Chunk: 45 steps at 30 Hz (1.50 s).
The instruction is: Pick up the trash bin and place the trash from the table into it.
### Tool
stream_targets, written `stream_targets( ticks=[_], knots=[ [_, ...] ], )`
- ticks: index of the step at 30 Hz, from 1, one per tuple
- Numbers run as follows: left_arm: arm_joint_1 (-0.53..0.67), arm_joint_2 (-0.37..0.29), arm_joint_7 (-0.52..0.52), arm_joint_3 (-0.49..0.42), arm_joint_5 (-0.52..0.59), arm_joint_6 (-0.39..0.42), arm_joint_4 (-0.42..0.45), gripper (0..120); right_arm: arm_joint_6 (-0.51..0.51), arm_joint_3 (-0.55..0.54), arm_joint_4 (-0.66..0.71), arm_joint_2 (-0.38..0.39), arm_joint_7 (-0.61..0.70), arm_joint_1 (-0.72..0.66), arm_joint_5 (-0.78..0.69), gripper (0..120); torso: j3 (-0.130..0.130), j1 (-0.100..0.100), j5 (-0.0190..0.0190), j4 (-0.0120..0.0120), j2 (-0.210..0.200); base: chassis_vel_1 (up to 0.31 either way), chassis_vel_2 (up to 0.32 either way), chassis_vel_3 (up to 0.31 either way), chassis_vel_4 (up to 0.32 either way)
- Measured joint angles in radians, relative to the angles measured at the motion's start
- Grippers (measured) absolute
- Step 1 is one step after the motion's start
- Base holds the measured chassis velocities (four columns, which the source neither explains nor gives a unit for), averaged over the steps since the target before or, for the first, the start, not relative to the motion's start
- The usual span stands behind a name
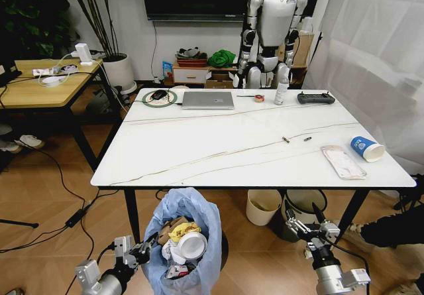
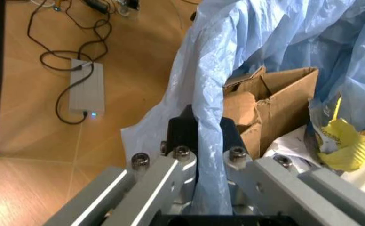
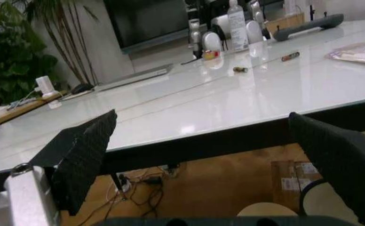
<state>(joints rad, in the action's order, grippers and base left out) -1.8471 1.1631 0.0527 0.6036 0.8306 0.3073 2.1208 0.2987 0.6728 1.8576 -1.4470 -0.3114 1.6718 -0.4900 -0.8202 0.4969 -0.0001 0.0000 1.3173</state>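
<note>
Clamped fingers [image 2: 182, 165] of the left gripper [image 1: 141, 250] pinch the light-blue liner at the rim of the trash bin [image 1: 199, 212], as the left wrist view shows with a fold of plastic running between the 2 pads. That bin hangs low in front of the table [image 1: 199, 149], just below its near edge, and it already carries brown cardboard [image 2: 276, 101], a yellow wrapper [image 2: 339, 141], and a white cup [image 1: 191, 245]. Over on the robot's right, the right gripper [image 1: 310, 229] hovers below the table's near edge with its 2 dark pads [image 3: 85, 150] spread wide and nothing between them. On the tabletop, a blue paper cup [image 1: 366, 148] lies on its side near the right edge, touching or just beside a pale flat wrapper [image 1: 342, 162]. Farther in, 2 tiny dark bits [image 1: 285, 139] lie near the middle, too small to identify, perhaps screws or stubs. Along the far side rest a closed laptop [image 1: 208, 100], a green-rimmed round pad [image 1: 159, 98], a small roll of tape [image 1: 259, 98], a clear bottle [image 1: 281, 93], and a black controller [image 1: 316, 98]. Under the table stand a cream round bin [image 1: 263, 206] and a grey bin [image 1: 303, 205] with a black rim.
</note>
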Motion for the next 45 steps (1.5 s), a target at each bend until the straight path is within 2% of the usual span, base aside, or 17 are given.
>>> stream_targets(
  ticks=[45],
  knots=[
    [-0.011,0.017,0.004,-0.01,-0.022,-0.006,0.013,0,0.007,-0.005,-0.014,0.013,-0.019,-0.015,-0.025,100,0.0,0.0,0.0,-0.0001,0.0,-0.093,-0.093,0.09,0.097]
  ],
)
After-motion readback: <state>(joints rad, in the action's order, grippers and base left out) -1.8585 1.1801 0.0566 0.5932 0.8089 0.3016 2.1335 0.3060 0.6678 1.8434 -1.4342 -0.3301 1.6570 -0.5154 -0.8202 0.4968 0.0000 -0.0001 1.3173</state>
